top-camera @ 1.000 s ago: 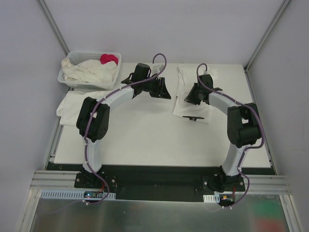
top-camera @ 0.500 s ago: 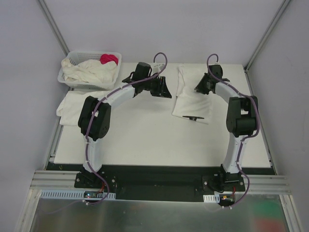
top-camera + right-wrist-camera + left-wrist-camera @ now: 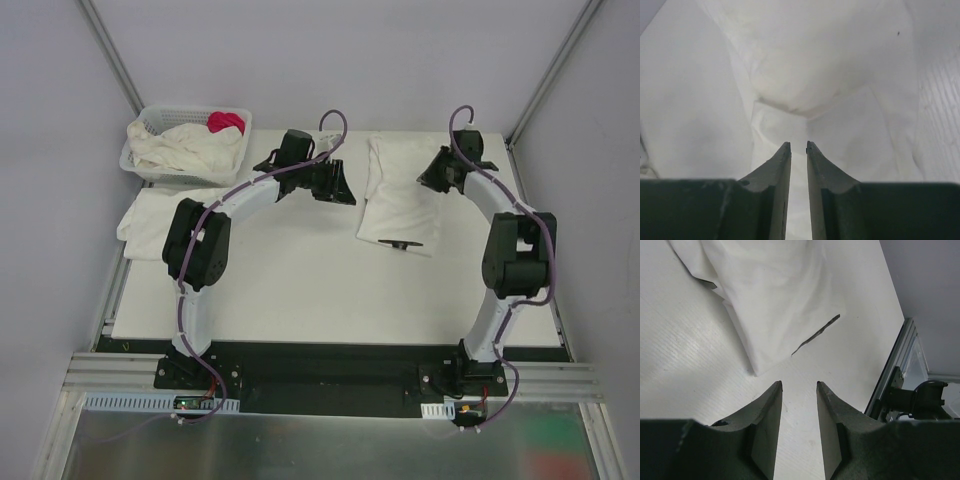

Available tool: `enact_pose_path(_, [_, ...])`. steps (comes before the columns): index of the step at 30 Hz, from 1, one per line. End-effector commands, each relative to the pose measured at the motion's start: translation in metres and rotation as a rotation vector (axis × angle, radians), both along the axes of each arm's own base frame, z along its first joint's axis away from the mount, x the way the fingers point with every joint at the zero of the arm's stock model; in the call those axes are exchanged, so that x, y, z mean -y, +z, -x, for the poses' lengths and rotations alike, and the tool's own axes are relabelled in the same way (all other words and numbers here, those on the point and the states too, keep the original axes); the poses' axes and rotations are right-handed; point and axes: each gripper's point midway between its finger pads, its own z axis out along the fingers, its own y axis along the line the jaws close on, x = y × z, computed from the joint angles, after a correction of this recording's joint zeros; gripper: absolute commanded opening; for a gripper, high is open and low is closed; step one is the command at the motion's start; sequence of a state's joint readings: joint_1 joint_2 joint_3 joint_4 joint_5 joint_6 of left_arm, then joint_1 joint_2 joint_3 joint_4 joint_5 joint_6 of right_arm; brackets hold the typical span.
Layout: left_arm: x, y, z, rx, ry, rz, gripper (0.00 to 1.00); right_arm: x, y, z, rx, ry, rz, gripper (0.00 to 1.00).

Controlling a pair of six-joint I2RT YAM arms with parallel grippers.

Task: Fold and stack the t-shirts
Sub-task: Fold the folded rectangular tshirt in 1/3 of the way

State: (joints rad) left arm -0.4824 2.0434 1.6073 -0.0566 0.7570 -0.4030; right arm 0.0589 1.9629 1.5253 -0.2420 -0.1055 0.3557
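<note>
At the far-left corner of the white table [image 3: 300, 290], a white plastic lattice basket [image 3: 150, 118] holds a crumpled heap of cream cotton t-shirts [image 3: 190, 148]. Can't separate the layers, so the count in there is unknown. A small bunched pink-red cloth [image 3: 226, 121] sits on the heap at the basket's far side.

A spread white t-shirt [image 3: 150, 215] lies along the left edge, just in front of the basket. The left arm's elbow covers part of it, so the outline is incomplete.

A folded white t-shirt [image 3: 400, 205] lies toward the far-right corner. It's a long smooth rectangle running far to near, puffier at the far end. There's a thin dark mark [image 3: 400, 245] by its near edge, can't tell what it is. In the right wrist view, fabric fills only the middle of the frame and the shirt's side edges show.

The left gripper [image 3: 799, 385] is over bare table just left of the folded shirt, jaws moderately apart with nothing between. The right gripper [image 3: 798, 145] is over that shirt's far-right part, jaws a narrow slit with nothing visibly pinched. Can't tell if it touches the fabric.

Count: two shirts out on the table, one heap, one basket, one pink-red cloth, two grippers.
</note>
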Motion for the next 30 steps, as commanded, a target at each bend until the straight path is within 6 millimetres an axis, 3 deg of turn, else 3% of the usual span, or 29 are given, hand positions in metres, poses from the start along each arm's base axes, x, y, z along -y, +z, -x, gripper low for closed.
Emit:
enact_pose_path(1, [-0.002, 0.014, -0.001, 0.041, -0.034, 0.035, 0.33, -0.024, 0.041, 0.037, 0.098, 0.048, -0.065, 0.22])
enact_pose_path(3, [-0.002, 0.014, -0.001, 0.044, -0.034, 0.035, 0.33, -0.029, 0.051, 0.047, 0.130, 0.053, -0.064, 0.22])
enact_pose_path(7, [0.000, 0.012, 0.000, 0.032, -0.046, 0.041, 0.33, -0.042, 0.027, 0.064, 0.078, 0.083, -0.102, 0.22])
enact_pose_path(12, [0.003, 0.021, 0.004, 0.052, -0.094, 0.070, 0.33, -0.048, -0.008, 0.059, 0.017, 0.085, -0.122, 0.22])
enact_pose_path(19, [0.002, 0.034, 0.008, 0.115, -0.136, 0.085, 0.37, -0.040, -0.039, 0.035, -0.016, 0.063, -0.109, 0.22])
enact_pose_path(25, [0.001, 0.034, 0.012, 0.131, -0.155, 0.082, 0.37, -0.019, -0.043, 0.009, -0.012, 0.021, -0.131, 0.23])
enact_pose_path(30, [0.000, 0.029, 0.010, 0.123, -0.152, 0.069, 0.37, -0.004, -0.027, -0.001, 0.021, -0.001, -0.157, 0.23])
